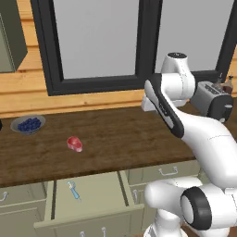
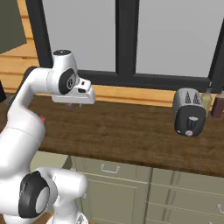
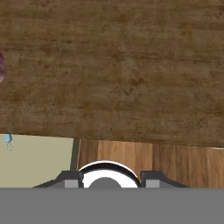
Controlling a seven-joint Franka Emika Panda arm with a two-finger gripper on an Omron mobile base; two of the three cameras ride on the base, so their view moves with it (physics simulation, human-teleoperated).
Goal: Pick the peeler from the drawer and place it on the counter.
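Peeler (image 1: 74, 190) lies in open drawer (image 1: 99, 190); hand (image 2: 73, 104) above counter (image 2: 131, 131), empty, finger spread unclear.

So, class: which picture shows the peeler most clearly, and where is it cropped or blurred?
Left base view: the peeler lies whole in the open drawer, small but evenly lit. Hand view: just a pale blue sliver at the left edge, soft and cropped; the counter grain looks smeared.

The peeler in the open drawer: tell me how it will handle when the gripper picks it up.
The peeler looks slim and rigid, so it probably stays stiff and light in a grasp. It lies flat on the floor of the drawer, so the fingers may slide off its thin handle. Pushed, it would likely skid rather than roll.
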